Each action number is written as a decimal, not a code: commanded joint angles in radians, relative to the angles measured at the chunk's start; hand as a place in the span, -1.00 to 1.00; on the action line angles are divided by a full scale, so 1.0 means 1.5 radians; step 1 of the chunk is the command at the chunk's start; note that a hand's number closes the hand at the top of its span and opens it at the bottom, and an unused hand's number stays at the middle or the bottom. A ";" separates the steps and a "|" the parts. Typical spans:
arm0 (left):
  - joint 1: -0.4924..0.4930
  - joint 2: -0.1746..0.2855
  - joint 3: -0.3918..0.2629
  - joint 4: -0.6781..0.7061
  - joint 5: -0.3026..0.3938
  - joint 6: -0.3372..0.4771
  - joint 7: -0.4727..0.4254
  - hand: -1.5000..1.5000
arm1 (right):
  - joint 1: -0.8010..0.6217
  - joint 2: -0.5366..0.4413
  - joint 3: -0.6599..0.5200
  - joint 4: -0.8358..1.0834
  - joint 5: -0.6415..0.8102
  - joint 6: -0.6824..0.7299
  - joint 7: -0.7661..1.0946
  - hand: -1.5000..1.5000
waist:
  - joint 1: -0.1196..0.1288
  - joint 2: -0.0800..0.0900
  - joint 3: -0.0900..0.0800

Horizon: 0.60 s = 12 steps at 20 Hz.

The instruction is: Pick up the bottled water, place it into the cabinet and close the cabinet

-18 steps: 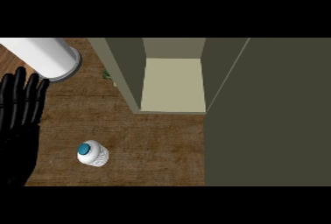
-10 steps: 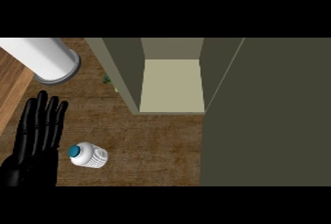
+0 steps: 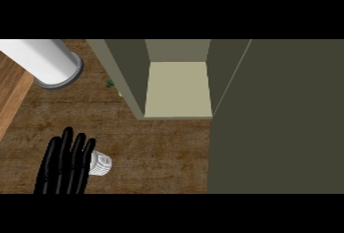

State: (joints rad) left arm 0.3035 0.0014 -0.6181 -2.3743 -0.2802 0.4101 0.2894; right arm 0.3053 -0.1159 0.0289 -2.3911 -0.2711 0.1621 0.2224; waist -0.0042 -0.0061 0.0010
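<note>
Left hand point(image 3: 66, 166), fingers straight and holding nothing, has slid over the bottled water point(image 3: 101, 164), so grabbing comes next.

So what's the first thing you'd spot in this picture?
The black left hand at the lower left, fingers straight, partly hides the small white bottled water on the wooden counter. Further up the view stands the open cabinet with its pale floor, and a big white cylinder sits top left.
</note>
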 commanded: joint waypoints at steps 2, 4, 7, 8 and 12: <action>0.064 0.005 -0.141 -0.063 -0.111 0.060 0.039 -1.00 | 0.037 -0.034 -0.076 -0.073 -0.115 0.027 0.045 -1.00 | 0.004 -0.001 0.000; 0.042 -0.001 -0.186 -0.013 -0.148 0.104 0.029 -1.00 | 0.068 -0.021 -0.049 -0.096 -0.096 0.036 0.041 -1.00 | 0.001 -0.001 0.000; 0.032 -0.001 -0.205 -0.043 -0.185 0.120 0.087 -1.00 | 0.055 -0.025 -0.070 -0.093 -0.108 0.032 0.051 -1.00 | 0.002 -0.001 0.001; 0.040 0.017 -0.200 -0.066 -0.176 0.105 0.078 -1.00 | 0.079 -0.012 -0.049 -0.116 -0.102 0.026 0.060 -1.00 | 0.000 -0.003 0.000; 0.035 -0.001 -0.243 -0.022 -0.215 0.148 0.080 -1.00 | 0.090 -0.010 -0.049 -0.147 -0.104 0.026 0.071 -1.00 | -0.001 -0.004 0.001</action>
State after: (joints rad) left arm 0.3351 0.0116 -0.8801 -2.3614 -0.4263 0.5896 0.3868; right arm 0.3726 -0.1354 -0.0400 -2.4061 -0.3008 0.2229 0.2337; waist -0.0040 -0.0104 0.0021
